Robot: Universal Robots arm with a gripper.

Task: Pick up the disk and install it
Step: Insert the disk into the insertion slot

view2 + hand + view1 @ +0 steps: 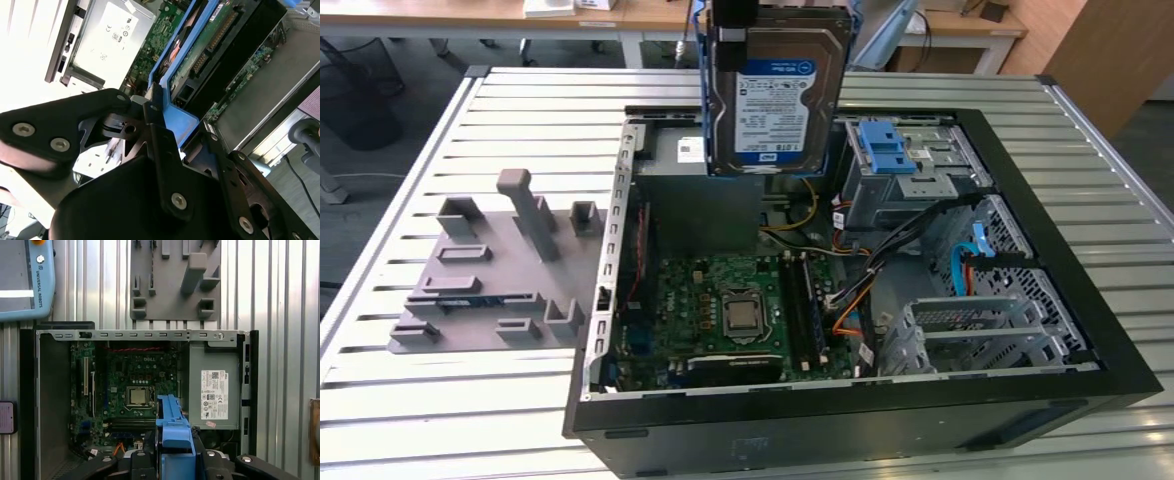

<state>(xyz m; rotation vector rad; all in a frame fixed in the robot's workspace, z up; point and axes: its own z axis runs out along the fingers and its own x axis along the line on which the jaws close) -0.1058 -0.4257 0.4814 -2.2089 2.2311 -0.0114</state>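
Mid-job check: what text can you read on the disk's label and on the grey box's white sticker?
On the disk, the label: print too blurred to read.
On the grey box, the white sticker: symbols and fine print, too small to read.
Nothing I can quote.

In the exterior view the top edge cuts off most of my gripper (pixel 735 22), clamped on the disk (pixel 781 60); the disk covers part of the grey box (pixel 694 210) behind. In the first wrist view I get the disk edge-on, its flat faces out of sight.
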